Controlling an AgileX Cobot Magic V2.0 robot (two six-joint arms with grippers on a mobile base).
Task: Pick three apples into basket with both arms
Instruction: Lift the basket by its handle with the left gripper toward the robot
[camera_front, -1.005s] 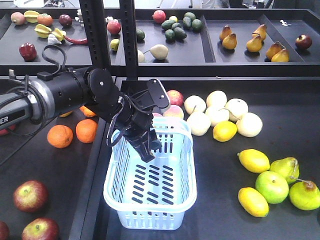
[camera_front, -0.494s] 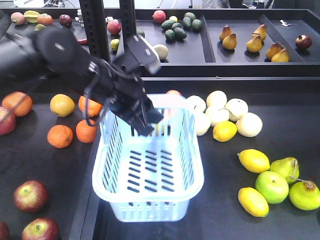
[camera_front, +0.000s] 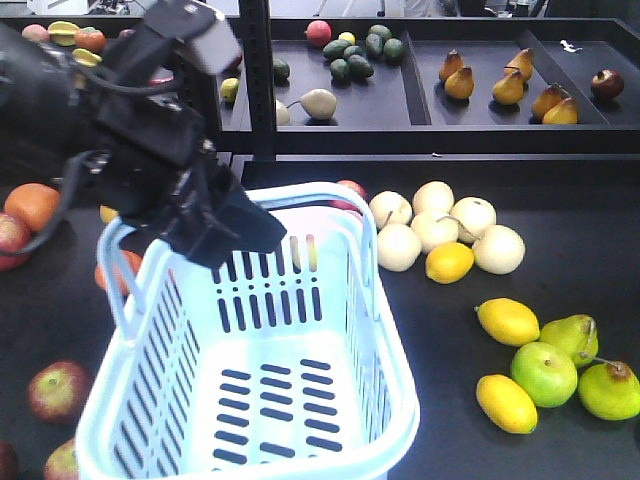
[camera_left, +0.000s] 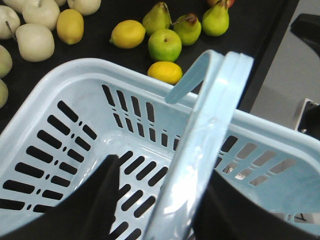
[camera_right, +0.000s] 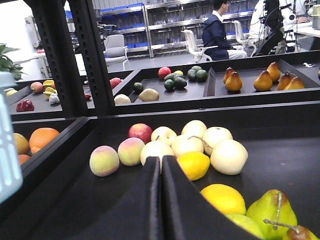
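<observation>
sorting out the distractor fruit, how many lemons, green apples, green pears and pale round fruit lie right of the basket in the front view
lemons: 3
green apple: 1
green pears: 2
pale round fruit: 6
total: 12

The basket (camera_left: 75, 68) is smooth, glossy plastic, its handle (camera_left: 200, 150) catching light; the tabletop (camera_front: 450, 400) looks matt.
</observation>
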